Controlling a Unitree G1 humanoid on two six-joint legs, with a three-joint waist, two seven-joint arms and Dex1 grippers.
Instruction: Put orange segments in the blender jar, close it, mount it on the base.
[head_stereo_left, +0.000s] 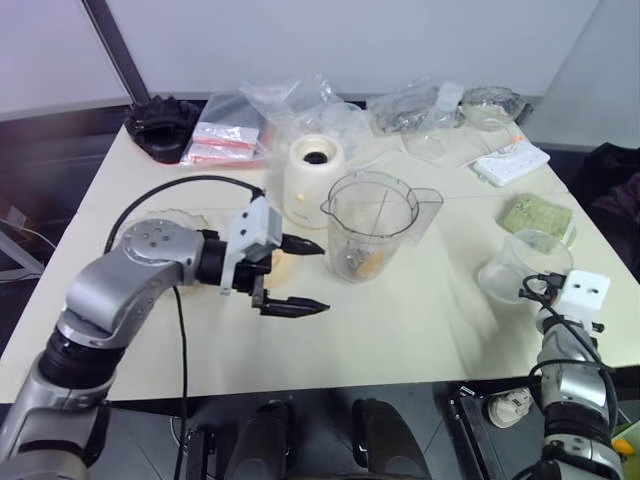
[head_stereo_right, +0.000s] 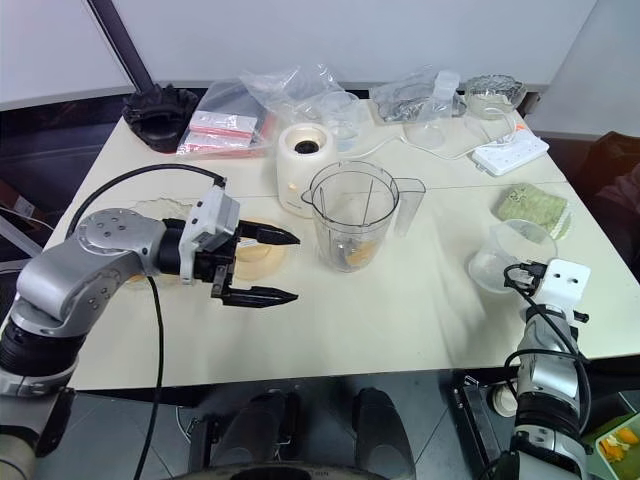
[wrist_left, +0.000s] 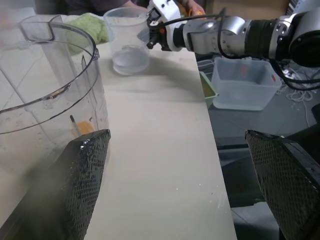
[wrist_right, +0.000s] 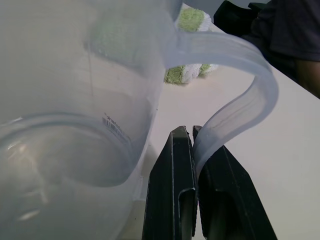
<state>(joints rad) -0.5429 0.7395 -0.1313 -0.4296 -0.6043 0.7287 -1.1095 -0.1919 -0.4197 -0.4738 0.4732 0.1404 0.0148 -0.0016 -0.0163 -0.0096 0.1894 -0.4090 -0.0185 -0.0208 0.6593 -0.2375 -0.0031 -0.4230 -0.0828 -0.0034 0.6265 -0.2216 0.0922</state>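
From my head, I see the blender jar (head_stereo_left: 375, 225) standing in the middle of the table (head_stereo_left: 400, 320), with orange segments (head_stereo_left: 372, 264) at its bottom. The base (head_stereo_left: 313, 178) stands just behind it, touching or almost. My left gripper (head_stereo_left: 300, 276) hangs just beside the jar, fingers spread wide, holding nothing.

My left wrist looks past my two fingers (wrist_left: 80, 175) at the jar wall and the orange piece inside.

My right wrist shows my right gripper (wrist_right: 192, 150) pinched shut on the thin handle of a small measuring cup (wrist_right: 75, 100).

I think the jar is stiff, smooth and maybe slippery. It is light but tall, so it could tip. I would take it by its side handle or round the wall.
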